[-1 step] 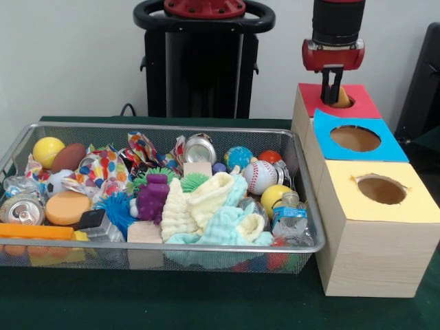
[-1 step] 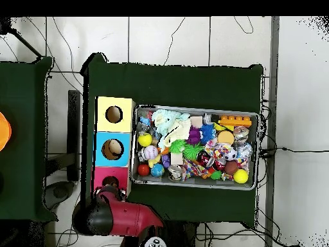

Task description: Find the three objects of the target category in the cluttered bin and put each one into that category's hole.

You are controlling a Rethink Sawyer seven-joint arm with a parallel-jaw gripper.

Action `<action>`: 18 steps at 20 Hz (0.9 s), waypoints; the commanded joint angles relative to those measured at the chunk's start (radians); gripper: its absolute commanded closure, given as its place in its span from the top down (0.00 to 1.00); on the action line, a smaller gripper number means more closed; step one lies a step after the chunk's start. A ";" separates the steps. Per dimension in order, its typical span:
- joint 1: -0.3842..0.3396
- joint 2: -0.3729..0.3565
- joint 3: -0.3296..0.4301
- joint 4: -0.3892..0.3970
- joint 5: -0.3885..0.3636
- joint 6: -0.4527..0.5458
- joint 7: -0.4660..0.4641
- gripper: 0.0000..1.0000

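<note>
At upper right, a tan object (image 1: 342,97) sits in the red hole (image 1: 336,100) beside the gripper (image 1: 331,89), jaws closed and empty; a push down into the hole is called for next.

The arm's last link (image 1: 337,20) is a black cylinder under a red band, ending in a glossy red wrist collar (image 1: 333,53) with small pale marks at its sides. Below it hang the gripper's (image 1: 331,95) narrow black fingers. The pedestal (image 1: 204,58) is a black column topped by a black ring around a red cap. From above, the arm (image 2: 125,217) shows a dark red shell with rounded black joints.
</note>
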 commanded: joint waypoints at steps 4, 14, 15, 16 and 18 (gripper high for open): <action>0.008 0.015 0.051 0.058 0.010 0.101 0.197 0.00; 0.047 -0.102 0.007 0.062 0.012 0.194 0.201 0.00; 0.049 -0.115 0.003 0.062 0.012 0.206 0.201 0.00; 0.056 -0.132 -0.011 0.055 0.008 0.232 0.198 0.00; 0.077 -0.175 -0.046 0.034 -0.003 0.299 0.197 0.00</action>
